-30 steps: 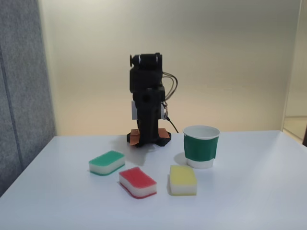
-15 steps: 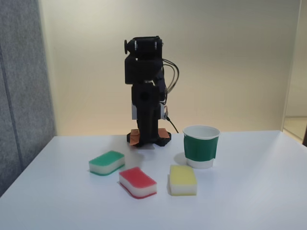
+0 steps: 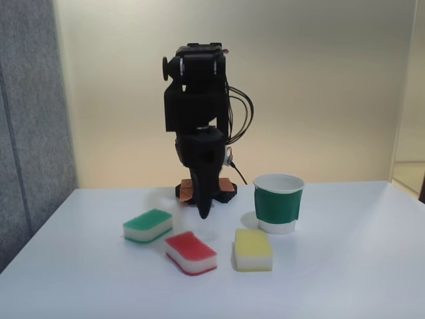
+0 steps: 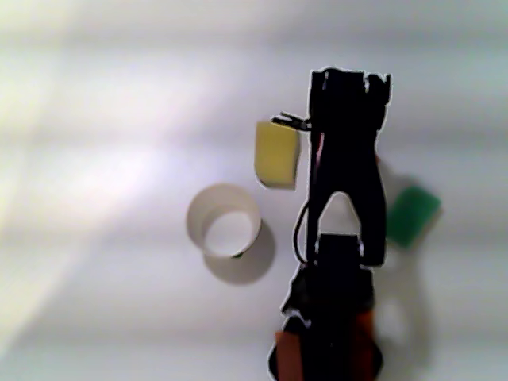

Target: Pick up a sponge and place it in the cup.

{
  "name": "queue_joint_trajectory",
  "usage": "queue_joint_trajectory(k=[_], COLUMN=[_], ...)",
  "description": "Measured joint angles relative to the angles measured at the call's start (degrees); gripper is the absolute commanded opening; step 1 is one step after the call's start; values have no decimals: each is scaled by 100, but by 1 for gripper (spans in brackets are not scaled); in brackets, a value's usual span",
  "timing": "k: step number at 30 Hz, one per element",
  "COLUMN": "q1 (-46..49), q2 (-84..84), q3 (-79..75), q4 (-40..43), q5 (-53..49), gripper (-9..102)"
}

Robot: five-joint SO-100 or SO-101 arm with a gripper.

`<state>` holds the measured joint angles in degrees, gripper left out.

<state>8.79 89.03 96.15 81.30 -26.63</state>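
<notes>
A yellow sponge [image 3: 147,225] is lying left of the jaws, a green sponge [image 3: 252,249] right, on the table [image 3: 345,266].

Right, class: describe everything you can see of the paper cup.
The cup is white paper with a wide dark green band round its middle. It stands upright and open-mouthed on the white table, looking empty from above. In the fixed view it sits right of the arm, behind the yellow sponge. Nothing touches it.
</notes>
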Motion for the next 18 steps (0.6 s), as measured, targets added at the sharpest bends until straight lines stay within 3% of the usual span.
queue_joint_trajectory(k=[5,10,18], q1=[123,141,272], q2=[-729,-1239,-1389], q3=[-905,-1696,-1978], q4=[826,1222,615], q5=[-1679,-4017,-6864], gripper=[0,0,0])
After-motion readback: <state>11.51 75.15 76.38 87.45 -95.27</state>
